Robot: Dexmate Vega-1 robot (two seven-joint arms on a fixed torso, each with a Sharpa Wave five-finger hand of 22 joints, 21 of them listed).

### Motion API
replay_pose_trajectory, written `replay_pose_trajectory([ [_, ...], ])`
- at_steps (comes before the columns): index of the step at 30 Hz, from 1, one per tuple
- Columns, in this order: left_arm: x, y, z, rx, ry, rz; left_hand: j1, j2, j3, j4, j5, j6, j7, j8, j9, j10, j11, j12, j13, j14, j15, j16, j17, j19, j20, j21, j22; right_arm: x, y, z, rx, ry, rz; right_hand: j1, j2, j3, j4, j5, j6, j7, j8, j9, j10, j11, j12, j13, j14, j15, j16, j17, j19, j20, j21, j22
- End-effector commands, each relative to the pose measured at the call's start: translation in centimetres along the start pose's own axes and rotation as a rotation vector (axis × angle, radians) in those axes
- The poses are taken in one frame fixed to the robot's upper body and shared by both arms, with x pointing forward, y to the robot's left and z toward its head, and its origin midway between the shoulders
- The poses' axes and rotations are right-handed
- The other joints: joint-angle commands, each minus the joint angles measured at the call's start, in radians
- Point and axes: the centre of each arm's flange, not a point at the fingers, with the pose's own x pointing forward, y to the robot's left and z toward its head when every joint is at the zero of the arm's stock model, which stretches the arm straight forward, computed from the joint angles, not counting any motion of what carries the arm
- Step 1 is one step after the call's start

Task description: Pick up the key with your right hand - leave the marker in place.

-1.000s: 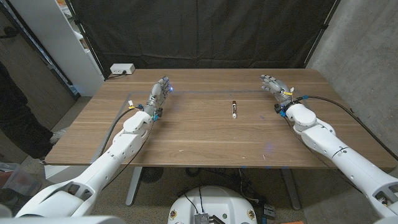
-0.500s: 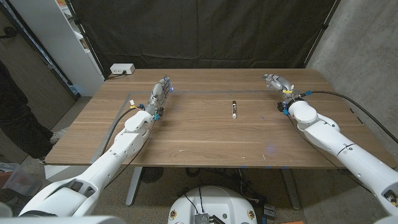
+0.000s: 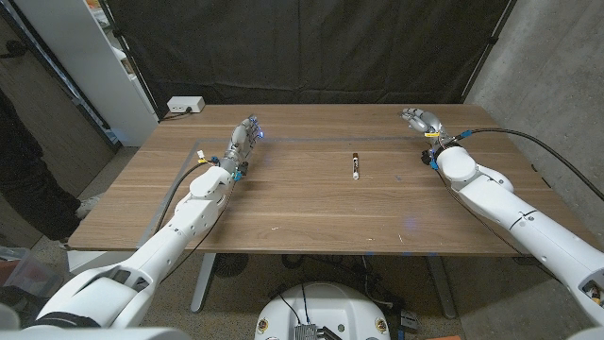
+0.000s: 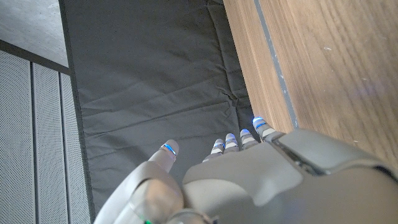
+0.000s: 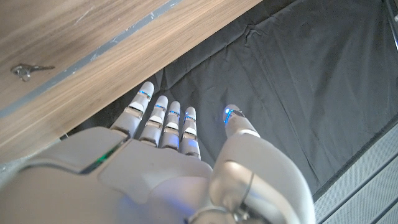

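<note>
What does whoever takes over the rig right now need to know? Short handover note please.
Left hand: open, holding nothing, at the far left of the table.
Right hand: open, holding nothing, at the table's far right edge.
Key: lies on the wood near the taped line, seen from the right wrist camera; too small to pick out in the head view.
Marker: lies at mid-table, untouched.
Done: nothing grasped yet.
Left: bring the right hand to the key, grip it, lift; keep clear of the marker.
</note>
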Motion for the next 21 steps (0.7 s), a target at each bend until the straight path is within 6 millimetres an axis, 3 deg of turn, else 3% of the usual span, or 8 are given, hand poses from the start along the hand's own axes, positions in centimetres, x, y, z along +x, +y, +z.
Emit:
replay_pose_trajectory([
  [1, 0.4, 0.4, -0.2, 0.0, 0.003, -0.002, -0.002, 0.101, -0.002, -0.002, 0.005, -0.07, -0.003, 0.006, 0.003, -0.052, -0.001, 0.006, 0.003, -0.075, 0.001, 0.004, 0.005, -0.002, 0.001, 0.002, 0.002, 0.6, -0.5, 0.9, -0.088, 0.016, -0.044, -0.002, -0.011, -0.01, 0.001, 0.004, 0.021, -0.004, 0.006, 0.002, 0.02, -0.001, 0.015, 0.004, 0.022, -0.002, 0.011, 0.007, 0.02, 0.0, 0.006, 0.003],
  [3, 0.4, 0.4, -0.2, 0.0, 0.002, -0.002, -0.002, 0.101, -0.002, -0.002, 0.005, -0.069, -0.003, 0.006, 0.003, -0.051, 0.0, 0.006, 0.003, -0.075, 0.001, 0.005, 0.005, -0.002, 0.001, 0.002, 0.002, 0.7, -0.6, 1.0, -0.096, 0.013, -0.045, 0.001, -0.009, -0.011, -0.001, 0.006, 0.026, -0.005, 0.007, 0.002, 0.023, -0.005, 0.016, 0.004, 0.024, -0.003, 0.012, 0.009, 0.025, 0.0, 0.008, 0.003],
  [7, 0.5, 0.5, -0.1, 0.002, 0.001, -0.004, -0.003, 0.101, -0.003, -0.002, 0.006, -0.068, -0.003, 0.006, 0.003, -0.051, 0.0, 0.006, 0.003, -0.075, 0.0, 0.005, 0.005, -0.002, 0.001, 0.002, 0.002, 1.0, -1.0, 1.2, -0.139, 0.009, -0.043, 0.043, 0.025, 0.009, -0.015, 0.014, 0.018, -0.016, 0.002, 0.003, 0.021, -0.007, 0.017, 0.007, 0.028, -0.007, 0.013, 0.013, 0.027, -0.001, 0.007, 0.003],
  [21, 0.8, 0.4, -0.1, 0.01, 0.008, -0.013, -0.003, 0.1, -0.005, -0.002, 0.006, -0.066, -0.003, 0.006, 0.003, -0.052, -0.002, 0.006, 0.003, -0.075, -0.001, 0.004, 0.005, -0.002, 0.002, 0.001, 0.002, 1.5, -3.1, 1.5, -0.293, -0.004, 0.006, 0.072, 0.025, 0.01, -0.026, 0.012, -0.004, -0.021, -0.01, 0.004, -0.004, -0.012, 0.009, 0.01, 0.004, -0.014, 0.002, 0.017, 0.023, -0.007, 0.002, 0.003],
])
